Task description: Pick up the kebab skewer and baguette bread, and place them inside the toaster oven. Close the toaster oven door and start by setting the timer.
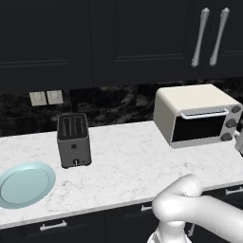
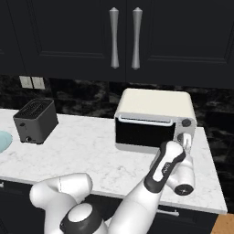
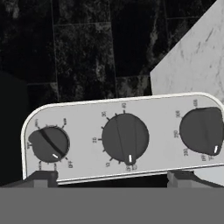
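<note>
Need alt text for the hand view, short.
Close-up of the toaster oven control panel with three dark round knobs in a row, the open gripper facing the middle knob. Dark backsplash and a corner of white marble counter lie beyond.

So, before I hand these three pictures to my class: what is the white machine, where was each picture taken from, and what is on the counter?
The white machine is a robot arm on a wheeled base in a rendered kitchen. Two pictures come from cameras on that base, looking over the arm from its left and right. The third comes from a camera on the hand itself, facing the three knobs on the toaster oven. On the marble counter stand the cream toaster oven with its door shut, a dark grey slot toaster and a pale blue plate. The hand is open, right in front of the knobs, and holds nothing.
</note>
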Robot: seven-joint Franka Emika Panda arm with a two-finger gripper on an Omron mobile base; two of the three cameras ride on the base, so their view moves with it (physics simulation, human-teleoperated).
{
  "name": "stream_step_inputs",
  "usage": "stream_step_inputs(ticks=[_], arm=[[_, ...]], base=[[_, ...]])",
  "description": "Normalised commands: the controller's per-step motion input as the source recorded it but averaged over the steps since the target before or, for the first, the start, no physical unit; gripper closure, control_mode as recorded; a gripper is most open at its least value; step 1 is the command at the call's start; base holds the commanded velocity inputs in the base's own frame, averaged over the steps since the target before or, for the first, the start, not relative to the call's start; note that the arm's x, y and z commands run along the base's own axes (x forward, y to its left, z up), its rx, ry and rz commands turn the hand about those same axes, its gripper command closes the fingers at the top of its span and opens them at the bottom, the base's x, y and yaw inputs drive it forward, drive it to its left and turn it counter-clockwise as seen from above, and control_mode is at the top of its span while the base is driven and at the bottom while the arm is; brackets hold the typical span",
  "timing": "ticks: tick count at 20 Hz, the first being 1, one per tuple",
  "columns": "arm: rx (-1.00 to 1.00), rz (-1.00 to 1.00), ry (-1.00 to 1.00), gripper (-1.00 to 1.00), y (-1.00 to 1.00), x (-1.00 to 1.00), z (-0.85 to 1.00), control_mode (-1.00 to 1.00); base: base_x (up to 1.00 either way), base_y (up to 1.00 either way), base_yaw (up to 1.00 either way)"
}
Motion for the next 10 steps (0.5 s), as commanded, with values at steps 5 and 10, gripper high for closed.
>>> stream_step_inputs(ticks=[5,10], arm=[[0.00,-0.03,0.00,-1.00,-0.05,0.03,0.31,-1.00],[0.00,0.00,0.00,-1.00,-0.12,0.00,0.01,-1.00]], base=[[0.00,0.00,0.00],[0.00,0.00,0.00]])
